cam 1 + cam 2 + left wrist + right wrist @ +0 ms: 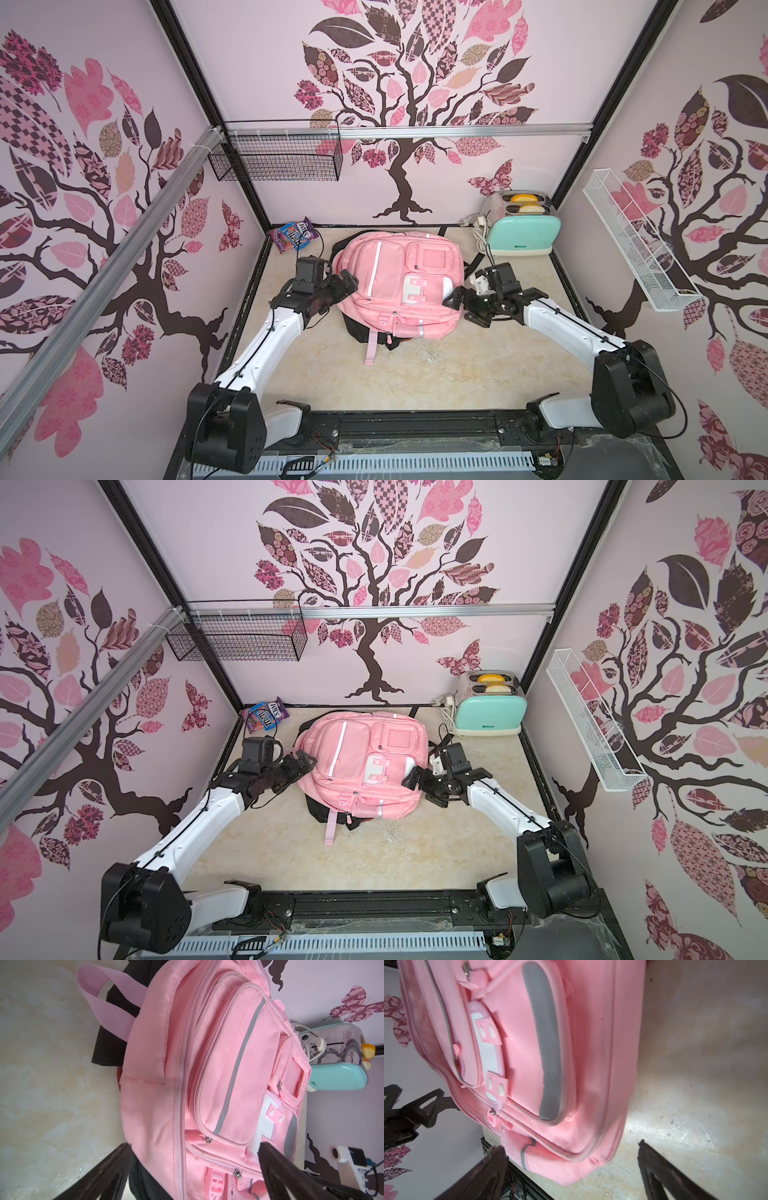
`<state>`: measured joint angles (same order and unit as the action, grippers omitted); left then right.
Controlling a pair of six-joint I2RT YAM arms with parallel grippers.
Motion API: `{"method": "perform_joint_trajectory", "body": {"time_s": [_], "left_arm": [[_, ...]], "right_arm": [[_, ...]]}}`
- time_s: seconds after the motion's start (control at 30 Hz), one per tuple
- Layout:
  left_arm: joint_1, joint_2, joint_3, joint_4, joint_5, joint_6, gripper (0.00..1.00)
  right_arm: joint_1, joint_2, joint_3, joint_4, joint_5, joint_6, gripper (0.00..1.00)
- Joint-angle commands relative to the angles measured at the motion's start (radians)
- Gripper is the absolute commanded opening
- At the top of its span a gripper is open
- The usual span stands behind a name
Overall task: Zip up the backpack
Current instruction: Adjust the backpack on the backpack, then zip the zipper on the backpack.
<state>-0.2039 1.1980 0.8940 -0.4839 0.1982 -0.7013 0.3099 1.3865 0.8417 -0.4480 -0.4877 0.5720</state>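
The pink backpack, front face up with grey reflective strips and a white patch, lies flat on the table, toaster near its far right corner, bare tabletop along its near edge, left gripper and right gripper at its side edges, jaws spread wide, holding nothing.

Arms were noted reaching forward, either side of the backpack. Left gripper was seen spread wide at its edge; right gripper likewise.
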Motion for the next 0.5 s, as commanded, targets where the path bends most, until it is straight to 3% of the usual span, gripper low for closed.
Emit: {"method": "perform_joint_trajectory", "body": {"time_s": [0.0,0.2,0.27,0.37,0.47], "left_arm": [[-0.049,-0.074,-0.041,-0.087,-0.058,0.046,0.98],[-0.163,-0.165,-0.119,-0.092,-0.044,0.027,0.98],[-0.199,-0.186,-0.149,-0.056,-0.020,0.029,0.98],[-0.243,-0.205,-0.185,-0.030,0.023,0.030,0.98],[-0.285,-0.228,-0.220,-0.002,0.053,0.037,0.89]], "right_arm": [[-0.007,0.045,-0.029,0.077,-0.051,0.048,0.99],[-0.008,0.148,-0.084,0.292,-0.123,0.132,0.99],[-0.008,0.170,-0.084,0.346,-0.149,0.148,0.95],[-0.008,0.171,-0.068,0.365,-0.176,0.151,0.82],[-0.008,0.144,-0.054,0.344,-0.196,0.140,0.59]]}}
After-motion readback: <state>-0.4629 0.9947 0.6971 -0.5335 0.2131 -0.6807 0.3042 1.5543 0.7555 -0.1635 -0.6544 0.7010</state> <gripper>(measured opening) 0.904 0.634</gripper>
